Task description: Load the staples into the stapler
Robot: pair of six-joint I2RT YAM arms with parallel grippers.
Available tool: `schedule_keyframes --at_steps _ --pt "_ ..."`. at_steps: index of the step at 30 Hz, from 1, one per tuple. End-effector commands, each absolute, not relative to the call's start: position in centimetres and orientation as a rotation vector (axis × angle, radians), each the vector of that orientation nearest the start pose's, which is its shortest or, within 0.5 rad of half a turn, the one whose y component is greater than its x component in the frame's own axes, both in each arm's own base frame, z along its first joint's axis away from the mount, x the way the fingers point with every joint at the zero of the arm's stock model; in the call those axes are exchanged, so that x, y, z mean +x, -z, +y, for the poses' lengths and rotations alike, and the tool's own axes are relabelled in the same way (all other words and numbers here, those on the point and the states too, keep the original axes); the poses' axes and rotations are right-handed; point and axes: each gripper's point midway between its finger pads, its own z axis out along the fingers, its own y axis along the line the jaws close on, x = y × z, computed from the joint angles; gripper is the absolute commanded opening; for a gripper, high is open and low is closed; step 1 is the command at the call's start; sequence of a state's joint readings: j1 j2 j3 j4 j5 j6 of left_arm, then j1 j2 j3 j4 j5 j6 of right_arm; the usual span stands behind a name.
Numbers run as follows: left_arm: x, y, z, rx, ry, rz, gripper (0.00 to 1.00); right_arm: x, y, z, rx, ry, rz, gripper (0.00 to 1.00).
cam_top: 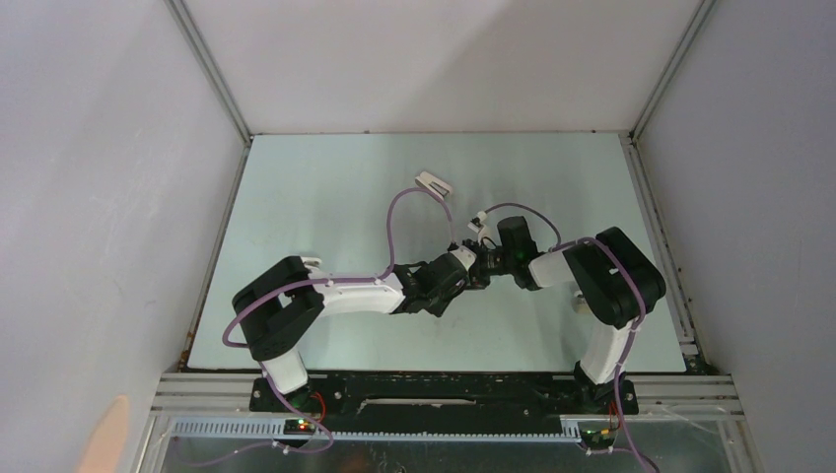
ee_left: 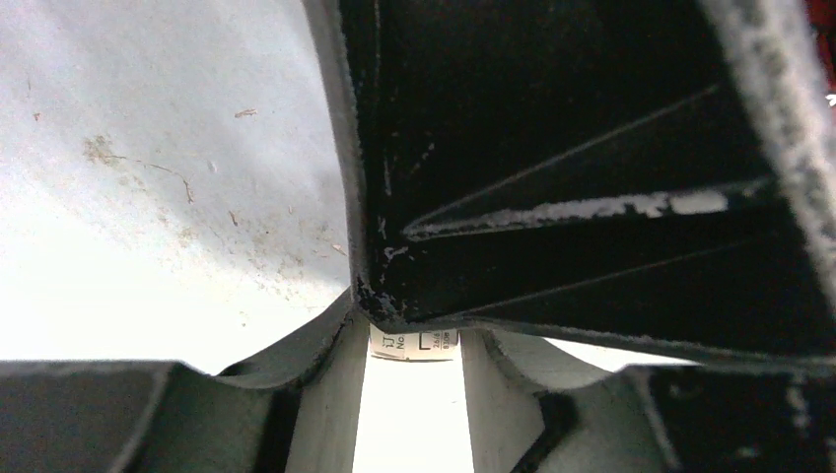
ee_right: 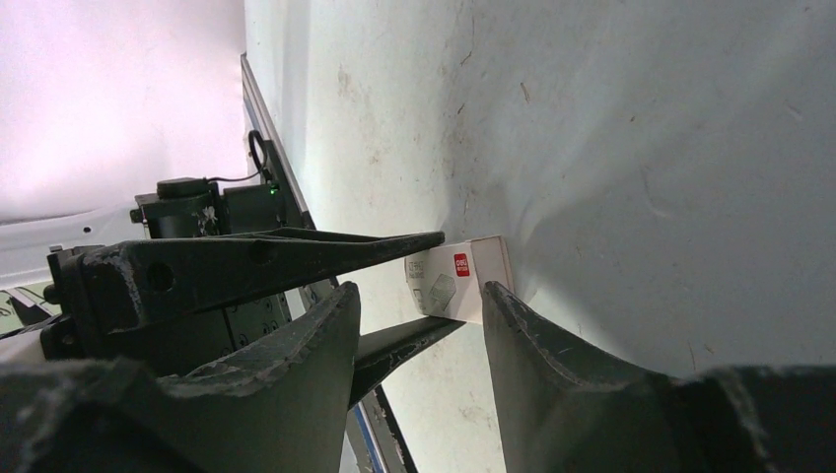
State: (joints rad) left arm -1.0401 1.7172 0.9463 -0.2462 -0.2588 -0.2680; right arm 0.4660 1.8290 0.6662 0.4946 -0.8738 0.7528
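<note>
None of the staples shows bare. By my judgement they sit inside the small white cardboard box (ee_right: 458, 281) with the red mark, mid-desk (cam_top: 325, 197), so their own axis cannot be told. The box's long side runs across the right wrist view. The left end effector (ee_left: 414, 340) is clenched on its end. The right end effector (ee_right: 420, 290) is spread around it, one finger short of contact. It should close squarely and lightly so the card does not crush. Beyond lie a pale object (cam_top: 434, 184) and a smaller pale piece (cam_top: 480, 219); which is the stapler I cannot tell.
</note>
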Motion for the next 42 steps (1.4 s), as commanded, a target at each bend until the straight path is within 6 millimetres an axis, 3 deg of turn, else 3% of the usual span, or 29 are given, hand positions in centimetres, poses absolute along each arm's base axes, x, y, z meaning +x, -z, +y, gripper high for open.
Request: schedule_keyframes --at_steps 1,28,42 --pt "21.6 -1.1 -30.3 0.904 0.184 2.385 0.41 24.3 -4.7 29.9 -0.238 -1.635 2.418 0.51" --pt "21.3 -1.2 -29.6 0.953 0.175 2.364 0.40 25.1 -4.5 29.0 -0.216 -1.567 2.421 0.51" --pt "21.1 -1.1 -30.0 0.979 0.198 2.357 0.40 24.3 -4.3 29.7 -0.255 -1.619 2.417 0.51"
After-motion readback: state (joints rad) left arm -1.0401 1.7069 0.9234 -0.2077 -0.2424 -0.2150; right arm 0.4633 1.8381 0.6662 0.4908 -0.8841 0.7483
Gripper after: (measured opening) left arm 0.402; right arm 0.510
